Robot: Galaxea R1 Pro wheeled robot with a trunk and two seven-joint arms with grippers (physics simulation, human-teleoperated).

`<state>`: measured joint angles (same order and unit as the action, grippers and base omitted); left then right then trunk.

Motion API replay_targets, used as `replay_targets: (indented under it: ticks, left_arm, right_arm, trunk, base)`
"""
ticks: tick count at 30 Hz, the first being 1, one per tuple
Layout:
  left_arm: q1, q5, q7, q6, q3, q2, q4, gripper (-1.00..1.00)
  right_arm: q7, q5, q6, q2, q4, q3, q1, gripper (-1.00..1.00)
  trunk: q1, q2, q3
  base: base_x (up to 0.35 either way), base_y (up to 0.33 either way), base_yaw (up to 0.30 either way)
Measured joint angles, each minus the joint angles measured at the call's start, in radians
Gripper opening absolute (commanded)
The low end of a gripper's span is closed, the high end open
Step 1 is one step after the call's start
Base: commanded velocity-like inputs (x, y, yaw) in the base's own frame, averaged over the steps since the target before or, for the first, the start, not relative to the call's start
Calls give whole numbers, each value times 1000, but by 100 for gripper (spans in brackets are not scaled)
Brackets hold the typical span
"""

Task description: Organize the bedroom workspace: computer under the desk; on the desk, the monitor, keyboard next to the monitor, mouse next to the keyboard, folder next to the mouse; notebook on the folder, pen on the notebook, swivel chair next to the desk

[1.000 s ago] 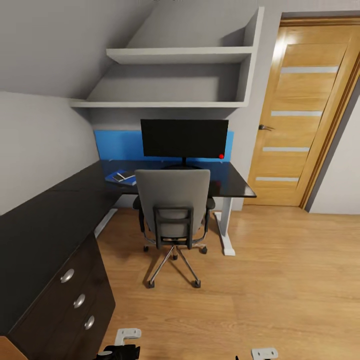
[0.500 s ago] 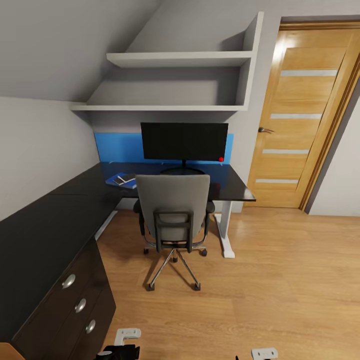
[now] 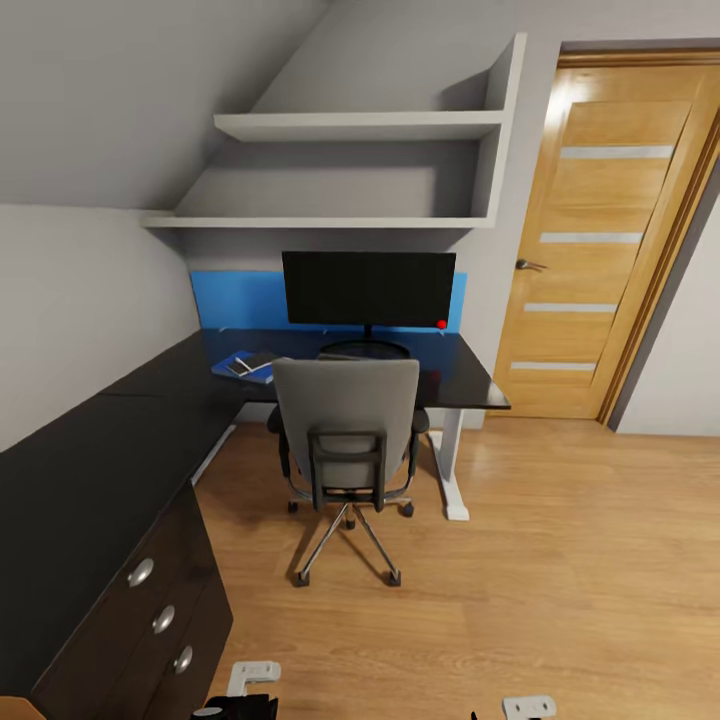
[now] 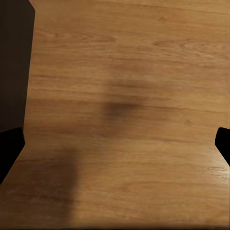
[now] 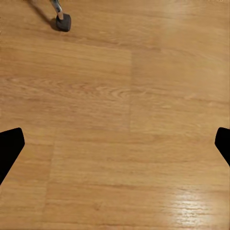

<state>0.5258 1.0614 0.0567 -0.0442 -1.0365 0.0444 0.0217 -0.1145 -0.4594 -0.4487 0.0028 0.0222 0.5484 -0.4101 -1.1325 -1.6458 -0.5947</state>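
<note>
Swivel chair (image 3: 347,425) is sitting pushed in at the tabletop (image 3: 150,420), back facing the room, star base resting on the oak floor (image 3: 560,560). Monitor (image 3: 368,288) is standing upright on the tabletop in front of the blue back panel (image 3: 236,297). Blue folder (image 3: 243,366) is lying on the tabletop left of the chair, with a dark notebook (image 3: 255,361) on top; a small white thing on it, possibly the pen, too small to tell. Keyboard and mouse are hidden behind the chair back. Left tool (image 4: 115,148) is hanging over bare floor beside a dark drawer unit (image 3: 150,610), fingers spread wide apart, nothing between them. Right tool (image 5: 115,146) is also spread apart over floor, with one chair castor (image 5: 63,22) near. Wooden door (image 3: 600,240) is standing shut at the right.
</note>
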Motion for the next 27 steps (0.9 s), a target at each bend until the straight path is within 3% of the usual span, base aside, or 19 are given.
replay_targets:
  ticks: [8,13,15,16,17,19,22,27]
  left_arm:
    - [-13,0,7,-1,-1,1,0,100]
    - [-66,1,10,-1,0,0,0,100]
    - [-133,2,11,-14,3,-22,0,100]
    - [-162,2,10,-36,4,-40,-1,100]
    - [-200,4,10,-118,6,-68,-1,100]
    - [-225,5,8,-188,5,-83,-2,100]
    - [-244,5,5,-279,5,-92,-2,100]
    - [-251,3,2,-320,6,-94,-2,100]
  right_arm:
    - [0,0,0,0,0,0,0,100]
    - [0,0,0,0,0,0,0,100]
    - [0,0,0,0,0,0,0,100]
    - [0,0,0,0,0,0,0,100]
    - [0,0,0,0,0,0,0,100]
    - [0,0,0,0,0,0,0,100]
    - [0,0,0,0,0,0,0,100]
    - [0,0,0,0,0,0,0,100]
  trunk:
    - [31,56,25]
    - [50,91,41]
    - [58,105,47]
    - [61,112,50]
    - [65,119,53]
    - [73,133,60]
    - [84,154,69]
    - [104,189,85]
  base:
    - [0,0,0]
    - [0,0,0]
    - [0,0,0]
    - [0,0,0]
    - [0,0,0]
    - [0,0,0]
    - [0,0,0]
    - [0,0,0]
